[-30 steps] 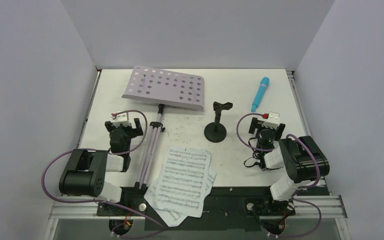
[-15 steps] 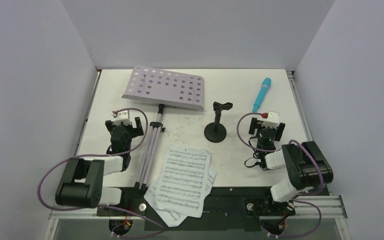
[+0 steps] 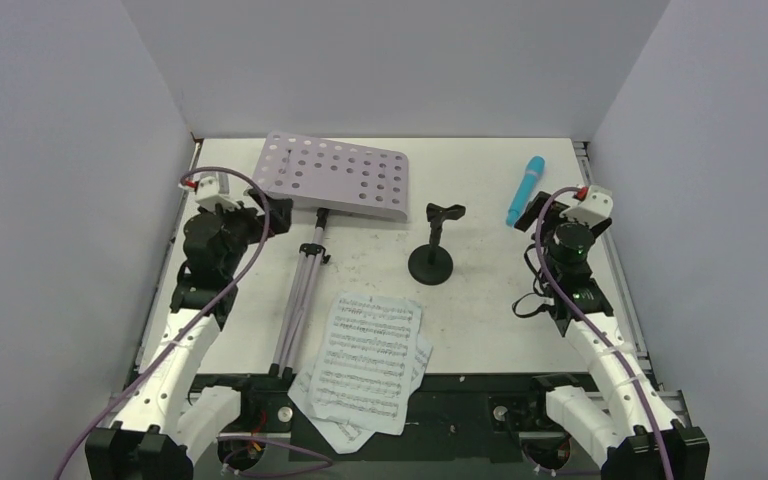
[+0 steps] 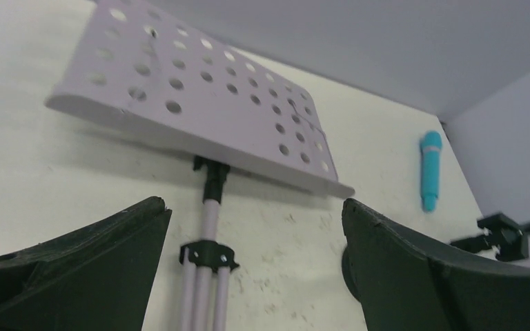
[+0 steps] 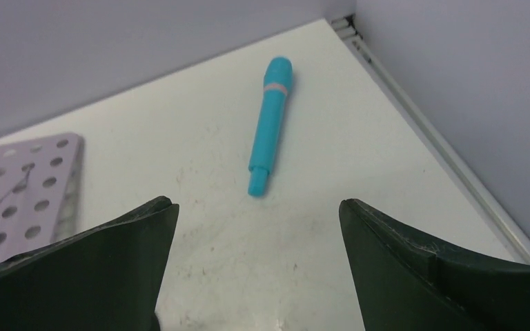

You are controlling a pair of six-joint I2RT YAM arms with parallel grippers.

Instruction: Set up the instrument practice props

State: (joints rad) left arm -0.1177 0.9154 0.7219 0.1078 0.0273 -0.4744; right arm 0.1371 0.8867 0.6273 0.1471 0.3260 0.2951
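Observation:
The lilac music stand lies flat on the table, its perforated desk (image 3: 332, 180) at the back and its folded legs (image 3: 298, 300) pointing toward me. The white sheet-music pages (image 3: 368, 360) lie at the front edge. The black mic stand (image 3: 431, 262) stands upright in the middle. The turquoise microphone (image 3: 522, 188) lies at the back right. My left gripper (image 3: 268, 214) is open and empty, just left of the stand's pole (image 4: 210, 207), facing the desk (image 4: 200, 110). My right gripper (image 3: 542, 210) is open and empty, just short of the microphone (image 5: 270, 124).
Grey walls enclose the white table on three sides. A metal rail (image 3: 600, 215) runs along the right edge, close to my right arm. The mic stand's clip (image 4: 500, 234) shows at the right of the left wrist view. The pages overhang the table's front edge.
Both arms have unfolded from their low rest poses and reached forward. The left gripper moved up toward the music stand's desk, the right one toward the microphone. No object moved.

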